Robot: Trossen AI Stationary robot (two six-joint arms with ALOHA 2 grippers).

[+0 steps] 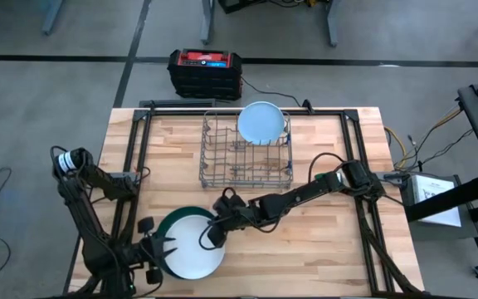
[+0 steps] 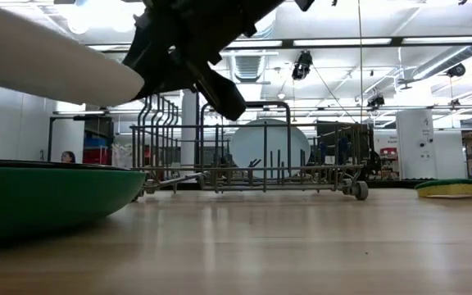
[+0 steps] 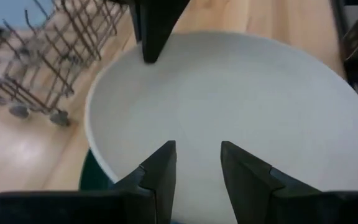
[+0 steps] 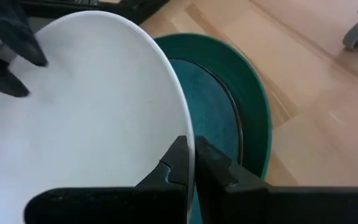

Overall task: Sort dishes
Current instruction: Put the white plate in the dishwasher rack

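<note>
A white plate (image 1: 191, 245) is tilted above a dark green plate (image 1: 171, 221) near the table's near edge. The low view shows the white plate (image 2: 47, 65) raised clear over the green one (image 2: 47, 197), which rests on the table. A teal plate (image 4: 207, 106) lies inside the green plate (image 4: 253, 106). My right gripper (image 1: 214, 233) is shut on the white plate's right rim. My left gripper (image 1: 164, 245) is open, its fingers (image 3: 160, 171) standing over the plate's left part (image 3: 229, 99). A pale blue plate (image 1: 261, 122) stands on edge in the wire rack (image 1: 247, 151). My right gripper pinches the white plate's rim (image 4: 188, 140) on its right side between the two fingers, one finger (image 4: 169, 168) over the plate's face and the other (image 4: 219, 171) under it. It comes from the table's right, slanting down. The plate is lifted clear and tilted.
The grey wire rack (image 2: 252, 156) stands at the table's middle toward the far edge. A yellow-green sponge (image 2: 457, 188) lies at the right in the low view. A black-and-red box (image 1: 204, 73) sits beyond the far edge. Bare wood lies right of the plates.
</note>
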